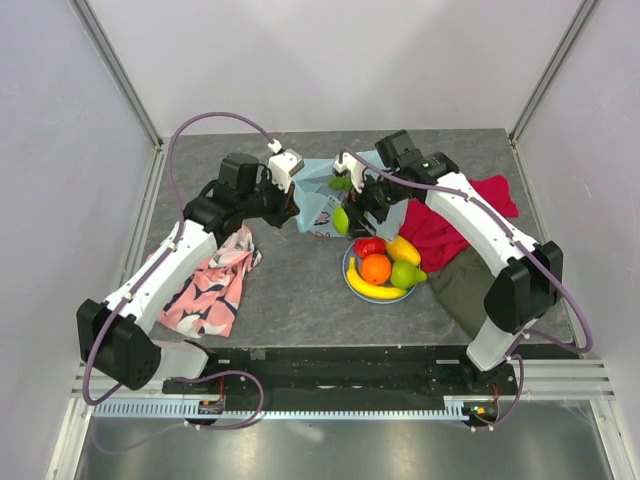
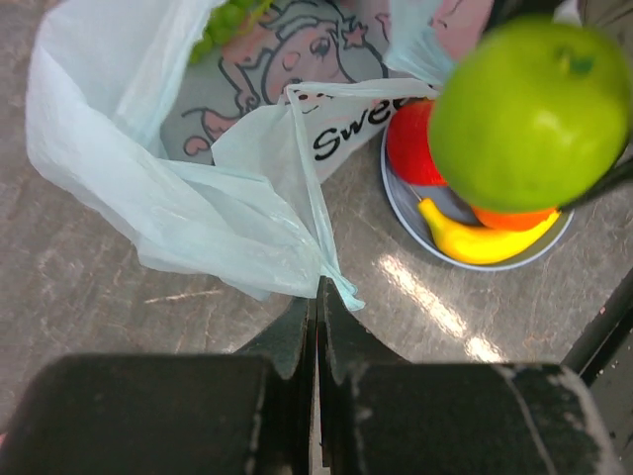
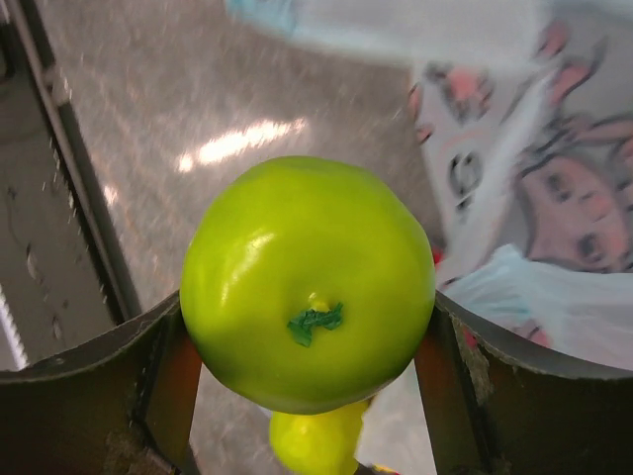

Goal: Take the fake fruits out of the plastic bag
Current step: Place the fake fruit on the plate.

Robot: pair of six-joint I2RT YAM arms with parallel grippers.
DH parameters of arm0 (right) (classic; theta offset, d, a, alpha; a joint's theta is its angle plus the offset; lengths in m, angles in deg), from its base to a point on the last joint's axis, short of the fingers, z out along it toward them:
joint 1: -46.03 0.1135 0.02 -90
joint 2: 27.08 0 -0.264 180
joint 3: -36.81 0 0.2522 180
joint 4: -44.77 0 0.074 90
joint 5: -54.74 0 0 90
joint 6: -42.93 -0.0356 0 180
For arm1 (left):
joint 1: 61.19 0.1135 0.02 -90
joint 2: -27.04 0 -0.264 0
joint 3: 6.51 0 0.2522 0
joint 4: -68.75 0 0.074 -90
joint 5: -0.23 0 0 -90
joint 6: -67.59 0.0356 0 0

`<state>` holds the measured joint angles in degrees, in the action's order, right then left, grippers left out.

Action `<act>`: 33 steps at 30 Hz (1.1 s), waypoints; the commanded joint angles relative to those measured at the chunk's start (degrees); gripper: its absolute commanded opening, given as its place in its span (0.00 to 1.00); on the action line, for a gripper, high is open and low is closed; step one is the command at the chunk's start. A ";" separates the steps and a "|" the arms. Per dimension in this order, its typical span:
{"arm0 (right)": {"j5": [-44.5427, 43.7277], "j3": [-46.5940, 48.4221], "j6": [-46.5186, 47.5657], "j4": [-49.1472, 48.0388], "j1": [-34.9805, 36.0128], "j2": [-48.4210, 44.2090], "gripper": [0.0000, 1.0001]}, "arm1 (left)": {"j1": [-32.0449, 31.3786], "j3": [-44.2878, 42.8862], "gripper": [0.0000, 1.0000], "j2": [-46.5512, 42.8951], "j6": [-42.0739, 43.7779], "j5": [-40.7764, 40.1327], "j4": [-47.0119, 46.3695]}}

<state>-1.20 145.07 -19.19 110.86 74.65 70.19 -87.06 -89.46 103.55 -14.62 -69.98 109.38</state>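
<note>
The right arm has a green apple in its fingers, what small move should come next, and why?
Probably swing the green apple over the plate and lower it there. The right gripper grips it outside the plastic bag, the plate holds other fruits, and the left gripper pinches the bag's edge.

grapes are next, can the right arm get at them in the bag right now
Probably not yet: the right gripper is full, clamped on the green apple. The grapes lie exposed in the plastic bag's open mouth.

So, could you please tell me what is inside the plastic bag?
A green grape bunch shows in the mouth of the plastic bag. Anything deeper is hidden by its crinkled folds.
</note>
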 commanded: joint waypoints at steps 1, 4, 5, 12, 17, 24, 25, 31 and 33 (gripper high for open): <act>2.25 -3.18 7.97 7.15 -0.23 -3.13 0.58 | 0.55 -4.64 0.02 0.83 -1.64 -1.68 -3.41; -2.22 -5.63 13.77 12.51 -0.14 -6.21 0.58 | 1.25 -5.96 0.02 1.01 -1.73 -2.30 -3.32; -3.55 -7.73 14.83 13.48 -0.06 -7.79 0.57 | 1.35 -6.05 0.02 1.01 -1.99 -2.04 -3.32; -10.77 -18.20 14.49 9.99 -1.72 -13.51 0.57 | 1.78 -3.76 0.02 -0.39 -3.31 0.16 -4.03; -10.33 -18.30 12.73 8.05 -5.41 -10.54 0.57 | 2.05 -3.59 0.02 -1.63 -3.22 0.95 -3.14; -11.21 -12.94 14.04 7.43 -8.84 -4.29 0.57 | 3.37 -2.18 0.02 -2.86 -3.93 1.57 -3.23; -11.56 -12.59 14.31 7.34 -9.11 -3.15 0.57 | 3.63 -2.27 0.02 -2.94 -3.92 1.57 -3.23; -11.22 -11.27 13.52 6.90 -9.28 0.37 0.60 | 4.42 -2.70 0.02 -2.16 -4.63 2.53 -3.58; -10.07 -11.53 13.52 7.69 -9.20 0.63 0.61 | 4.51 -2.97 0.02 -1.72 -4.45 2.53 -3.67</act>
<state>-13.07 131.52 -6.12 118.36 65.51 70.15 -82.86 -91.87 102.26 -17.27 -69.63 107.65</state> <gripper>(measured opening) 0.809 0.022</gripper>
